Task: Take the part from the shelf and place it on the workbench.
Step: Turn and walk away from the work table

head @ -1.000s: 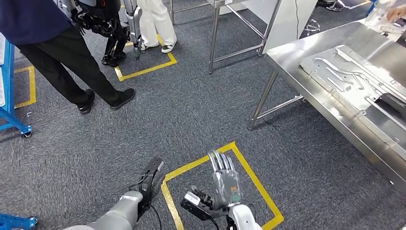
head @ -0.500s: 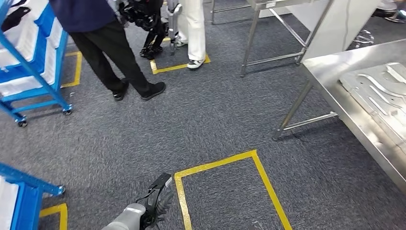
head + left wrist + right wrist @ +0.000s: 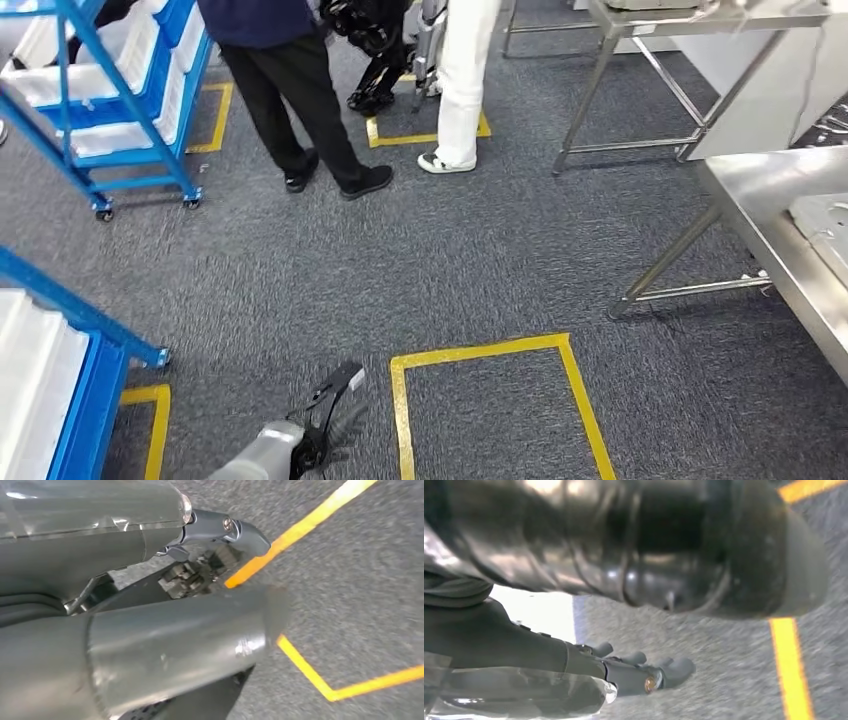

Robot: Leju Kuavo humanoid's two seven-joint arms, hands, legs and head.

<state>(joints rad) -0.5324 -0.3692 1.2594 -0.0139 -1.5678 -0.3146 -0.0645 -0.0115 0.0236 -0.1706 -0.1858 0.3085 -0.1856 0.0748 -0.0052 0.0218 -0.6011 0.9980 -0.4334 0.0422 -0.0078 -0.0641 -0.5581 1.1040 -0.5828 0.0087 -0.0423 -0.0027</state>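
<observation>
A blue shelf (image 3: 110, 90) with white trays stands at the far left, and the corner of a second blue shelf (image 3: 75, 375) is close on my left. The steel workbench (image 3: 770, 215) reaches in from the right edge, with a grey pressed metal part (image 3: 828, 222) lying on it. My left hand (image 3: 328, 405) hangs low over the carpet, fingers stretched out and holding nothing; up close the left hand (image 3: 220, 535) is above yellow floor tape. My right hand (image 3: 634, 672) also has its fingers extended over the carpet with nothing in them.
Two people (image 3: 300, 90) stand at the back beside another robot's dark legs (image 3: 375, 40). A second steel table (image 3: 680, 40) stands at the far right. Yellow tape (image 3: 480, 352) marks a square on the grey carpet in front of me.
The camera has turned left: the workbench slid toward the right edge and blue shelves came in on the left. My right hand has dropped out of the head view.
</observation>
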